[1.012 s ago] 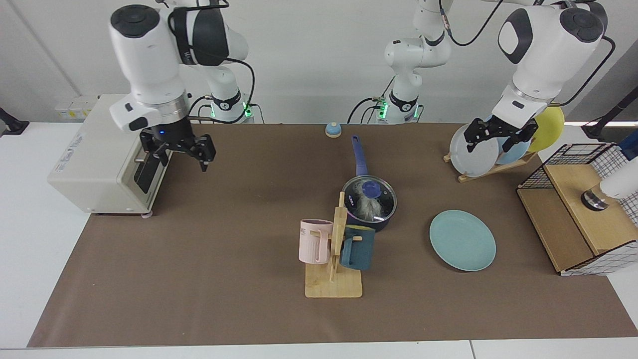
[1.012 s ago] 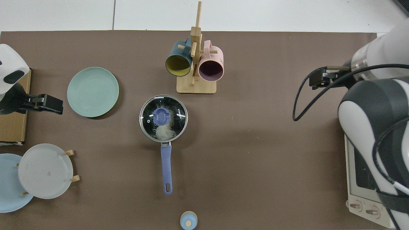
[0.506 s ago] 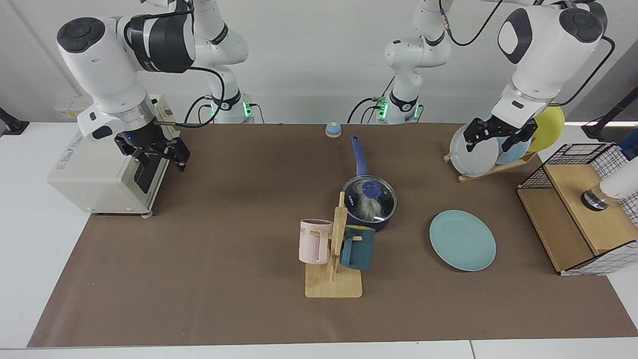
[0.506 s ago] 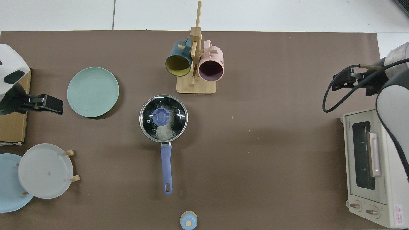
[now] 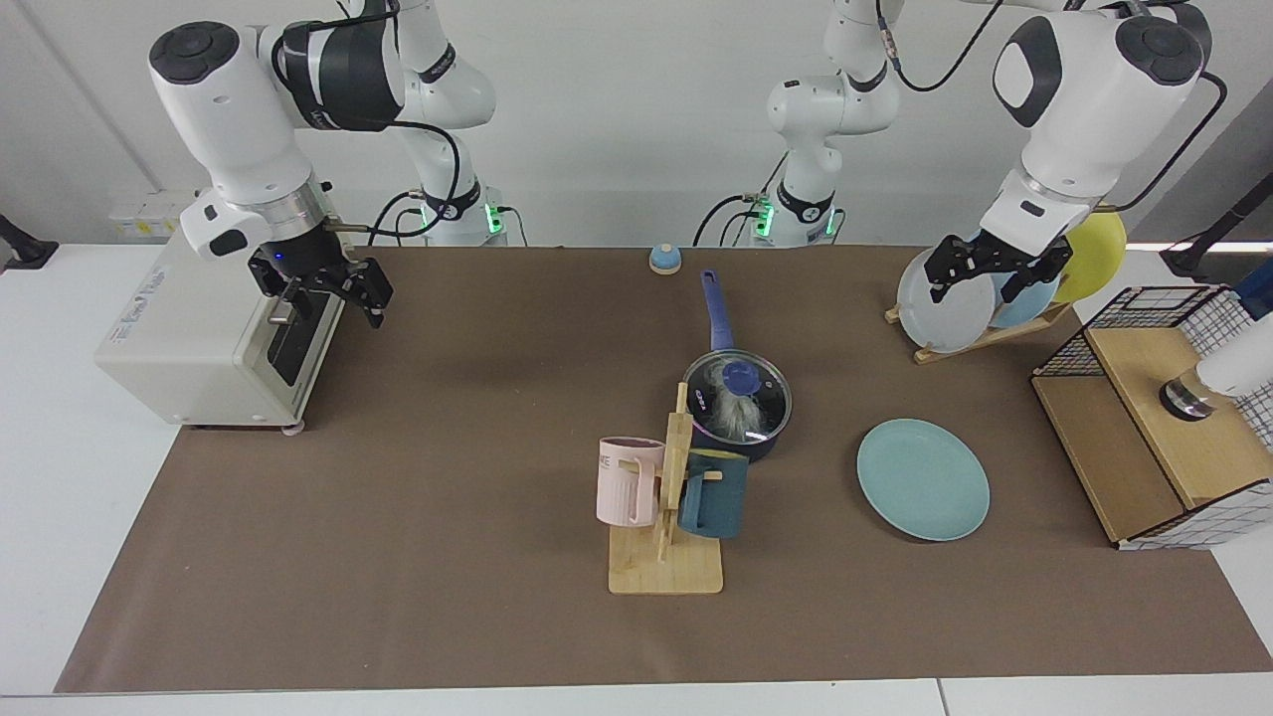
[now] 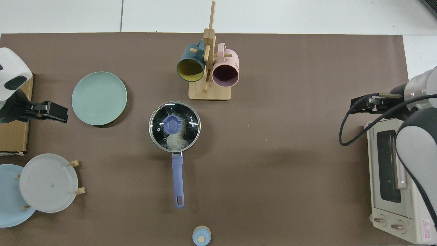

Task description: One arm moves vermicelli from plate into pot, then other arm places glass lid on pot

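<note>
Facing view shows the glass lid (image 5: 737, 398) seated on the pot (image 5: 748, 442), so both empty, spread pincers should simply stay clear.

Lid on pot, mid-mat.
Glass lid (image 6: 174, 125) on pot (image 5: 737, 416), vermicelli (image 6: 174, 140) inside; plate (image 6: 99, 98) beside, mug rack (image 6: 209, 68) towards mat's (image 6: 273, 171) camera-side edge.

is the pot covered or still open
Covered. The glass lid sits level on the pot, its metal rim following the pot's edge, and the vermicelli shows through the glass.
</note>
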Robot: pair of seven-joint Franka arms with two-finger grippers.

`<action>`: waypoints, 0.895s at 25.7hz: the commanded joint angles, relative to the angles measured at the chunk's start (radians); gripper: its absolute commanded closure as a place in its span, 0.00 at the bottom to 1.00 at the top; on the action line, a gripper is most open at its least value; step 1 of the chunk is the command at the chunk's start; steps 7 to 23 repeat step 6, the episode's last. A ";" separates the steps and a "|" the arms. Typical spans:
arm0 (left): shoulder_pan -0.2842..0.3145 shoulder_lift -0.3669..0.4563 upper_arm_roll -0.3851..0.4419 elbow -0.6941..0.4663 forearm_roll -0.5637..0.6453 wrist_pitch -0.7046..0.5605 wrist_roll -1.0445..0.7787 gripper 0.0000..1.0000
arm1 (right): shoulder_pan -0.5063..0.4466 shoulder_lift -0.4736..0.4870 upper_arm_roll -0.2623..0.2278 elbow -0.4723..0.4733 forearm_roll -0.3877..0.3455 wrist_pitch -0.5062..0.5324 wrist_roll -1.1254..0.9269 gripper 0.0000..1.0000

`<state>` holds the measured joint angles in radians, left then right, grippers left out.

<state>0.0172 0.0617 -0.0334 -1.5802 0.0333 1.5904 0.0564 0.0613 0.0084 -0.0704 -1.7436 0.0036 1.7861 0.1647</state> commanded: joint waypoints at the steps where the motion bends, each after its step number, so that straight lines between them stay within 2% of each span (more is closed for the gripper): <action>1: -0.011 -0.013 0.009 0.000 -0.001 -0.023 0.014 0.00 | -0.003 -0.018 0.003 -0.028 0.016 0.030 -0.030 0.01; 23: -0.007 -0.013 0.012 -0.001 -0.022 -0.018 0.060 0.00 | -0.005 -0.016 0.003 -0.027 0.021 0.029 -0.027 0.01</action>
